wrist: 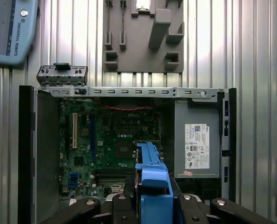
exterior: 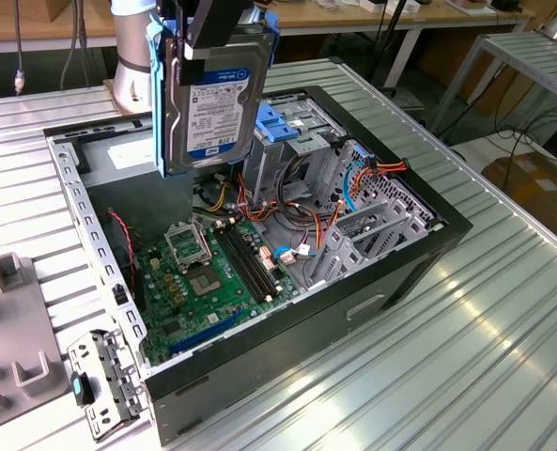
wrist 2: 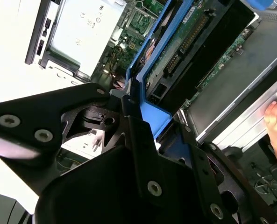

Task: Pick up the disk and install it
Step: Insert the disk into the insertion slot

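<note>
Disk (exterior: pixel 212 99) clamped on edge between closed fingers (exterior: pixel 212 28), hanging below them over open computer case (exterior: pixel 447 230); carry step, install pending, likely calls for squaring to drive bay (exterior: pixel 292 127) lower down.

Open computer case (exterior: pixel 259 365) mid-frame in exterior view, on ribbed metal table (exterior: pixel 503 357) | green motherboard (exterior: pixel 201 274) inside | grey fixture plate (exterior: pixel 15 368) lower left | power supply (wrist: pixel 196 112) inside case, first wrist view

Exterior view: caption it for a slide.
The pincer holds the disk upright above the open computer case, motherboard exposed, on a ribbed metal table.
</note>
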Controlling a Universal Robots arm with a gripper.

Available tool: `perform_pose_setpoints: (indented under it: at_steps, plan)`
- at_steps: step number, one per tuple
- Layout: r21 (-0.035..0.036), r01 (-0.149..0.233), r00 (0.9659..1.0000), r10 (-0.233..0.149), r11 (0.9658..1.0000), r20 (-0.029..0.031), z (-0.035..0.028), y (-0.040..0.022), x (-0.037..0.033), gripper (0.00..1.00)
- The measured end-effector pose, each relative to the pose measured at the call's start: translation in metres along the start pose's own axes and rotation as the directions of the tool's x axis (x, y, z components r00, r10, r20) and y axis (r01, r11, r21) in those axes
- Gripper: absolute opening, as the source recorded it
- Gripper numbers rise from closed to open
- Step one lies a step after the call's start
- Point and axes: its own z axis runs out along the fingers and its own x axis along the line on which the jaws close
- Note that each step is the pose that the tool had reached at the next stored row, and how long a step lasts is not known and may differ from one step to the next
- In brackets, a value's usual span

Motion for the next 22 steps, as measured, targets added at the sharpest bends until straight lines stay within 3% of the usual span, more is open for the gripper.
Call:
perform_pose_setpoints:
  at_steps: [5, 10, 22]
  plan:
    - [0.0001, 0.0, 1.0, 0.0, 1.0, 0.0001, 0.0001, -0.0032, 0.0047, 0.37]
    - [0.0, 0.0, 1.0, 0.0, 1.0, 0.0, 0.0, -0.0135, 0.0053, 0.37]
    - [0.0, 0.0, 1.0, 0.0, 1.0, -0.0001, 0.0, -0.0142, 0.0053, 0.37]
